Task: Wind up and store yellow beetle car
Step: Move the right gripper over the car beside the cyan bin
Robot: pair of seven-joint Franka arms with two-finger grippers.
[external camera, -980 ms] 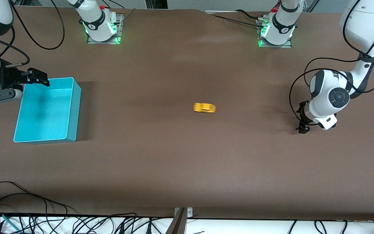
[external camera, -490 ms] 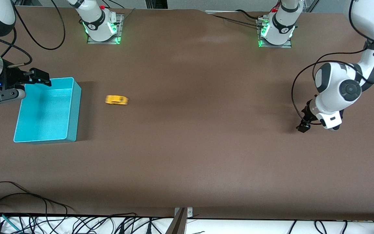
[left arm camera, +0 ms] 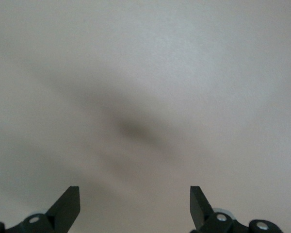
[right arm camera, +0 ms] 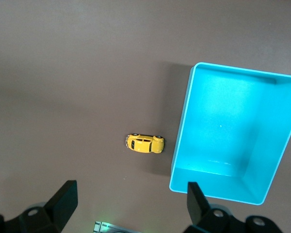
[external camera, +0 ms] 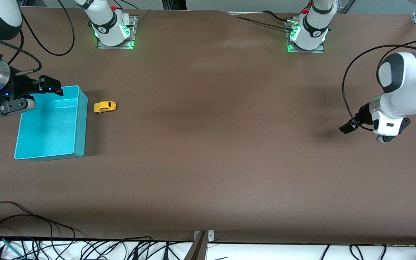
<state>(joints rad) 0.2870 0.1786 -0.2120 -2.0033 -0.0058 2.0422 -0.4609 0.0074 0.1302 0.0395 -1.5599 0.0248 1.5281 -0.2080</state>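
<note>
The yellow beetle car [external camera: 104, 107] sits on the worktop [external camera: 208, 162] just beside the teal bin [external camera: 81, 126], unstored. Both pincers, left pincer [external camera: 347, 128] and right pincer [external camera: 51, 86], gape empty; storing remains.

The toy car [external camera: 104, 107] is bright yellow with dark windows and black wheels; the bin [external camera: 81, 122] beside it is plain teal inside and out. The bench [external camera: 211, 162] is a uniform matte brown without pattern. Both arms are white with dark grey joints and black cables, each tool is black (left tool [external camera: 347, 128], right tool [external camera: 51, 86]), and the arm bases glow green.
</note>
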